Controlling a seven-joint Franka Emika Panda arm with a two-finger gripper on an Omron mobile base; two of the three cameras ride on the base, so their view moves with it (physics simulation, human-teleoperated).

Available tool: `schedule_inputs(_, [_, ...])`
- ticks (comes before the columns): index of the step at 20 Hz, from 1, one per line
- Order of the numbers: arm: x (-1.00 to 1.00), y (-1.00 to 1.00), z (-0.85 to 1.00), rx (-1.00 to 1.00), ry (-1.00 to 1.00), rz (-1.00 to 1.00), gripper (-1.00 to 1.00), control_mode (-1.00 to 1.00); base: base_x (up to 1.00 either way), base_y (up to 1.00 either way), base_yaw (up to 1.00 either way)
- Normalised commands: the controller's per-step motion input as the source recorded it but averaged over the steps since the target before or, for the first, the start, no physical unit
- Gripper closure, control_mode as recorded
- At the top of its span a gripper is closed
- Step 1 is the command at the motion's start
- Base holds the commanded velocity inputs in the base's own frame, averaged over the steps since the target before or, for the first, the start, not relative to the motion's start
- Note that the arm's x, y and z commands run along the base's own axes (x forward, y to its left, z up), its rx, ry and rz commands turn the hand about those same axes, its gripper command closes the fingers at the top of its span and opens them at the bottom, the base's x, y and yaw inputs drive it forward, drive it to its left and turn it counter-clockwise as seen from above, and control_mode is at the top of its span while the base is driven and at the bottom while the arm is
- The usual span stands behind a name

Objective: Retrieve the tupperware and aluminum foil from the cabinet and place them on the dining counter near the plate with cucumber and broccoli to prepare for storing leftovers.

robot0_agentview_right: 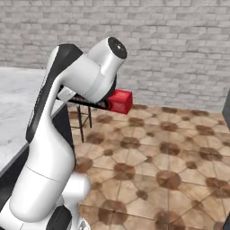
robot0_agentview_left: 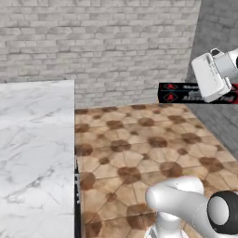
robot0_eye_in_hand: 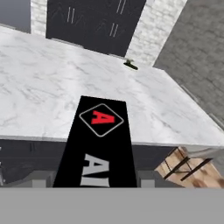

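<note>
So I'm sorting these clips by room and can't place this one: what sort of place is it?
Most likely a home kitchen or dining area: a long white marble counter, tall black cupboards behind it, a patterned tile floor and a brick wall. The hand carries a black aluminum foil carton.

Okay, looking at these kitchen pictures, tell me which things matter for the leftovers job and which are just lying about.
Part of the job:
- foil box, black with a red logo, held in the claw
- marble dining counter

Just there:
- stool beside the counter
- tall black cupboards beyond the counter
- small dark thing on the counter's far edge, too small to name
</note>
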Motion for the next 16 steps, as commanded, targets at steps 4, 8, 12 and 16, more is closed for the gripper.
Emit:
schedule_inputs(4, [0.00, 0.00, 0.00, 0.00, 0.00, 0.00, 1.00, 1.00, 1.00, 0.05, -0.19])
schedule_inputs(8, [0.00, 0.00, 0.00, 0.00, 0.00, 0.00, 1.00, 1.00, 1.00, 0.06, -0.15])
schedule_inputs(12, [0.00, 0.00, 0.00, 0.00, 0.00, 0.00, 1.00, 1.00, 1.00, 0.11, -0.11])
schedule_inputs(16, [0.00, 0.00, 0.00, 0.00, 0.00, 0.00, 1.00, 1.00, 1.00, 0.19, -0.05])
